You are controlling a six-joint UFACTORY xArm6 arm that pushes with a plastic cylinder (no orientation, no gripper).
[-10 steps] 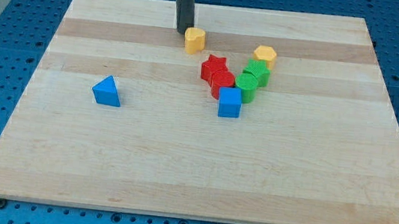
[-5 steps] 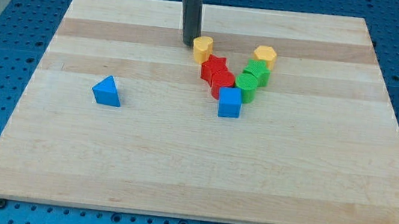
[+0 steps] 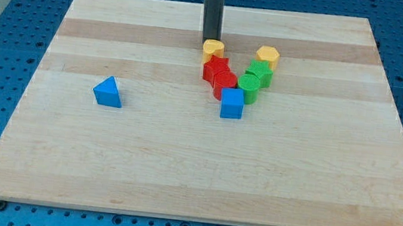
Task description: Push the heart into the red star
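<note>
The yellow heart block [image 3: 212, 50] lies near the board's top middle and touches the top edge of the red star [image 3: 216, 68]. My tip [image 3: 210, 40] stands right behind the heart, on its top side, touching it or nearly so. A second red block [image 3: 225, 83] sits just below and to the right of the star, against it.
A yellow hexagon [image 3: 267, 57] lies to the right of the heart. Two green blocks [image 3: 255, 78] sit below it, next to the red ones. A blue cube [image 3: 232, 103] closes the cluster at the bottom. A blue triangle [image 3: 108, 92] lies alone at the left. The wooden board [image 3: 179, 171] rests on a blue pegboard.
My tip has moved right and slightly down, pushing the yellow heart rightward and down until it meets the red star. The other blocks have not moved.
</note>
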